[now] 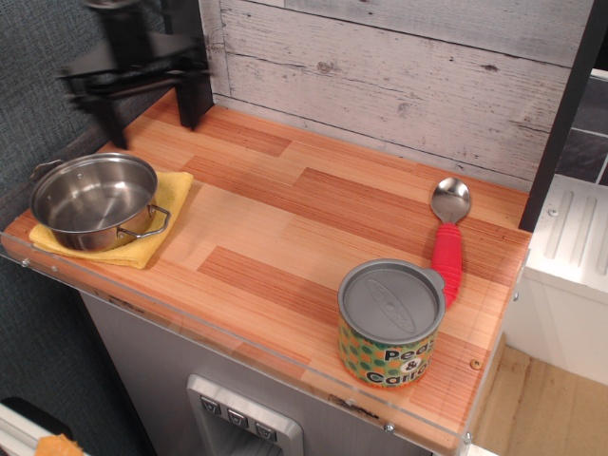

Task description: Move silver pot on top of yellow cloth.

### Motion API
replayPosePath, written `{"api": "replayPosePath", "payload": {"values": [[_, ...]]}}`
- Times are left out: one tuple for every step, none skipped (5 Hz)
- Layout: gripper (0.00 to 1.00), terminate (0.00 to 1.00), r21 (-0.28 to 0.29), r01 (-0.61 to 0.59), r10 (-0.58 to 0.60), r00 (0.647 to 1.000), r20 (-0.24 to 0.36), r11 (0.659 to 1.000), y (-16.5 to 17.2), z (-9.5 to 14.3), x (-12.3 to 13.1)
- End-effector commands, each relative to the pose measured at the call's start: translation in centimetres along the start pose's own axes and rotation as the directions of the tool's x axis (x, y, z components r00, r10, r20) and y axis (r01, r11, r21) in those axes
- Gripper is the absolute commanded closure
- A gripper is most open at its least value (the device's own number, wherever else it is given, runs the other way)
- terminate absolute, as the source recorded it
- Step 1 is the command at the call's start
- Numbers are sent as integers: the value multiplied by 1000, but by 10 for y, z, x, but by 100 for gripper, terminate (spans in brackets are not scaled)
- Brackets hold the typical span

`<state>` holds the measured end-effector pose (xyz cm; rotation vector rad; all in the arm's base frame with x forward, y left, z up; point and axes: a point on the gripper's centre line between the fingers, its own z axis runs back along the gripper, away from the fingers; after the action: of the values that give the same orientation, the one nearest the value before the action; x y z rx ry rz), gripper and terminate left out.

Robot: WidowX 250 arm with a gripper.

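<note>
The silver pot (pixel 93 201) sits upright and empty on the yellow cloth (pixel 169 198) at the front left corner of the wooden counter (pixel 285 218). The cloth shows around the pot's right and front sides. My black gripper (pixel 150 106) is blurred by motion, high above the back left of the counter, up and behind the pot and apart from it. Its jaws look spread wide with nothing between them.
A grey-lidded green-and-orange dotted can (pixel 389 323) stands at the front right. A red-handled spoon (pixel 447 239) lies behind it. A dark post (pixel 187 95) stands at the back left by the gripper, another at the right (pixel 559 123). A plank wall (pixel 399 76) backs the counter.
</note>
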<state>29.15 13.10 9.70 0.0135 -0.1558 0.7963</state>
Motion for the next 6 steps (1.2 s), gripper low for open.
{"api": "replayPosePath", "payload": {"values": [[0,0,-23,313,-311,949,60,950,-31,21,-11],[0,0,-19,385,-383,921,76,923,-48,24,-14],[0,0,-37,412,-408,909,86,910,-66,29,-25],[0,0,-43,450,-445,891,88,892,-84,31,-41],[0,0,-52,479,-473,876,93,876,-103,31,-54],[0,0,-27,464,-461,884,73,886,-113,30,-70]]}}
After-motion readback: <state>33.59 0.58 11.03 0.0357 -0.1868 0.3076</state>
